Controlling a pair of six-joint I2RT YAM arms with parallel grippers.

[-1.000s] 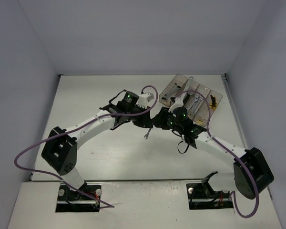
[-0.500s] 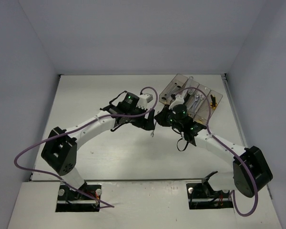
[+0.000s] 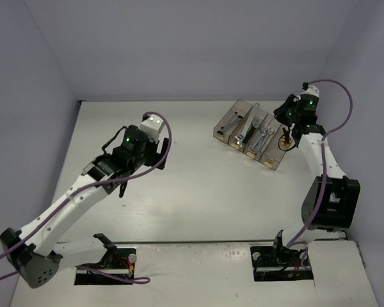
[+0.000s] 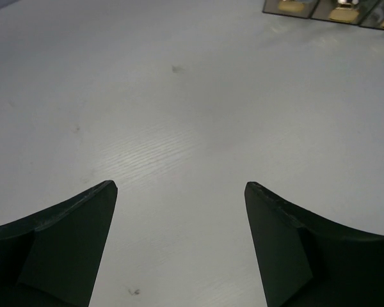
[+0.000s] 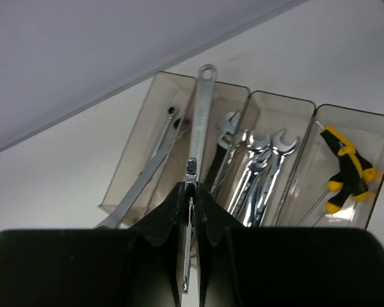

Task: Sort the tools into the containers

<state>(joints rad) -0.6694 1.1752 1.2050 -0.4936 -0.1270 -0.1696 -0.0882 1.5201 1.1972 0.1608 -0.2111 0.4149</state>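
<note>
Where the left arm reaches over the near-left part of the table (image 4: 179, 96), we see the left gripper (image 4: 179, 185) with both fingers spread wide and only bare tabletop between them. It holds nothing. It sits well apart from the bins (image 5: 133, 160), whose yellowish end labels (image 4: 293, 6) just show at the far top-right of its wrist view.

Further back, the right gripper (image 5: 190, 187) hangs over the row of four joined bins by its right end, fingers pinched together on a slim silver wrench (image 5: 187, 243) seen edge-on. We cannot tell whether that wrench's far tip touches anything below.

Beyond it we note the sorted tools, counting bins from the left in the right wrist view:
- first bin: long silver wrench (image 5: 152, 157) lying lengthwise
- ring-end wrench (image 5: 203, 105) along the line between the first and second bins, ring end past the far rim; we cannot tell which bin holds it
- second bin: black-handled adjustable wrench (image 5: 225, 128)
- third bin: silver combination wrenches (image 5: 262, 166), side by side
- fourth bin: yellow-and-black drivers (image 5: 345, 173)
</note>
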